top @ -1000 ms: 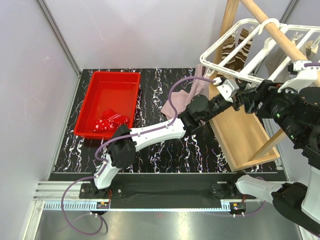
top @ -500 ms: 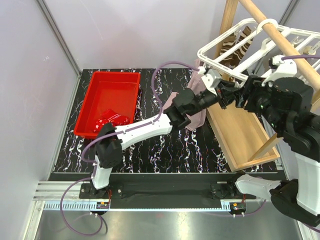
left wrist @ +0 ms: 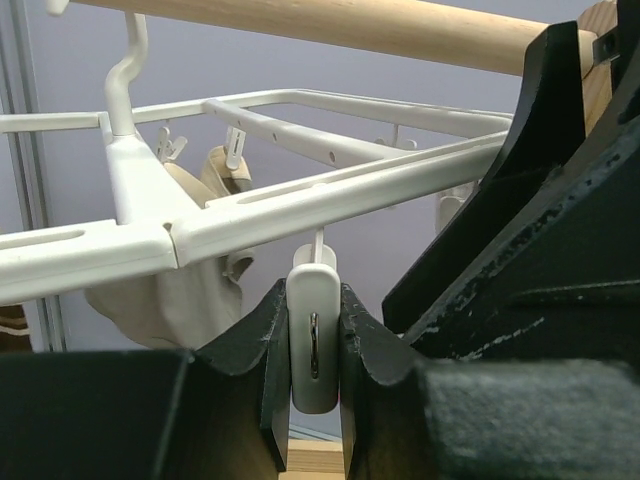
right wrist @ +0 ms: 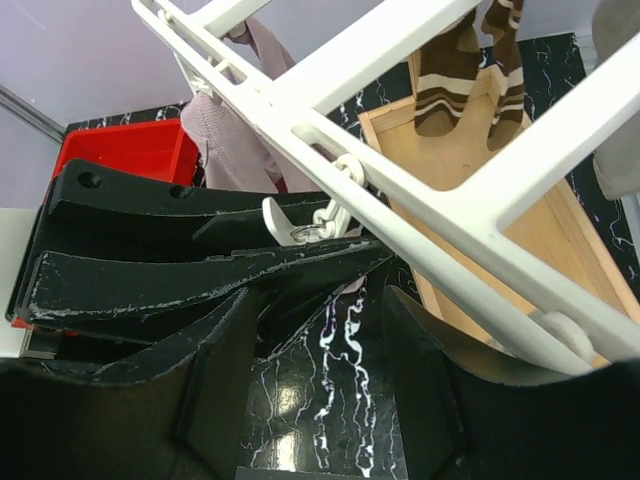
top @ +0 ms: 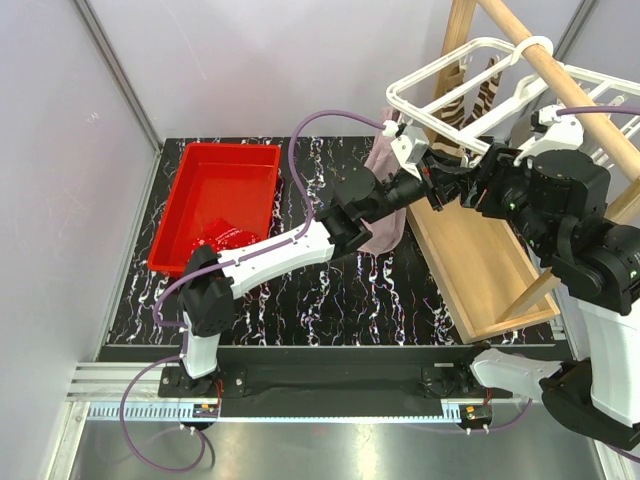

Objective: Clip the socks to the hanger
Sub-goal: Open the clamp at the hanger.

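The white grid hanger [top: 437, 67] hangs by its hook from the wooden pole. My left gripper [top: 425, 165] reaches up under its near edge. In the left wrist view it [left wrist: 314, 350] is shut on a small white clip [left wrist: 314, 330] dangling from a hanger bar [left wrist: 330, 200]. My right gripper [top: 470, 185] is close beside it, open and empty [right wrist: 325, 340] under the frame [right wrist: 440, 215]. A mauve-pink sock [top: 385, 205] hangs at the hanger's left corner. A striped sock [top: 465, 105] and a beige sock [left wrist: 190, 290] hang further back. A red sock [top: 215, 238] lies in the tub.
The red tub [top: 228, 147] stands at the left of the black marbled table [top: 330, 290]. The wooden pole [top: 570, 80] slants across the upper right above a wooden tray base [top: 480, 270]. The two arms crowd together under the hanger.
My left gripper has moved left and up with the clip, pulling the hanger's near edge that way. My right gripper has followed to the left, and the mauve-pink sock now hangs further left.
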You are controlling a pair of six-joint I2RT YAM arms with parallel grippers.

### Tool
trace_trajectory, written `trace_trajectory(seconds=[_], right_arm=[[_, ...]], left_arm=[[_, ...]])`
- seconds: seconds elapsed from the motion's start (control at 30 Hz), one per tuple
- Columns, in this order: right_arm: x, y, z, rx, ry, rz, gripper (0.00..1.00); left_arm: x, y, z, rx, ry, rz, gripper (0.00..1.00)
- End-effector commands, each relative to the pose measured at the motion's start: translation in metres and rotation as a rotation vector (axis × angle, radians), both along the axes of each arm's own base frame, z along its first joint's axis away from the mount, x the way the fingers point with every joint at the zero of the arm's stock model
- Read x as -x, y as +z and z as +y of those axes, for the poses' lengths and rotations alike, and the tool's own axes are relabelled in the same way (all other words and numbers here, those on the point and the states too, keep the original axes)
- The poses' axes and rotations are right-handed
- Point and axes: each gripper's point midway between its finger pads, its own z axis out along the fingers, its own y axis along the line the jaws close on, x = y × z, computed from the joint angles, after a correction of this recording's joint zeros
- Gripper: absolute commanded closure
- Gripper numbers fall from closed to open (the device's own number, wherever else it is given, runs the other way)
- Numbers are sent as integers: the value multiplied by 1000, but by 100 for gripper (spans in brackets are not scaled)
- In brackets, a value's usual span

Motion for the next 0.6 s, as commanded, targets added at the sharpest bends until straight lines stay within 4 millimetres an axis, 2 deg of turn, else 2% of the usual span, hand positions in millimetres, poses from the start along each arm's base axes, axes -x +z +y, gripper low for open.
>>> trace_trajectory(seconds=[0.0, 0.17, 0.57], right_arm=[[-10, 30, -9, -94, -91, -117, 41], [-2, 37, -18, -114, -113, -150, 42], [-21, 34, -14, -83, -147, -164, 42]], left_arm=[[34, 39, 16, 80, -93, -80, 98], [33, 40, 12, 75, -99, -83, 99], [37, 42, 11, 84, -129, -75, 100]])
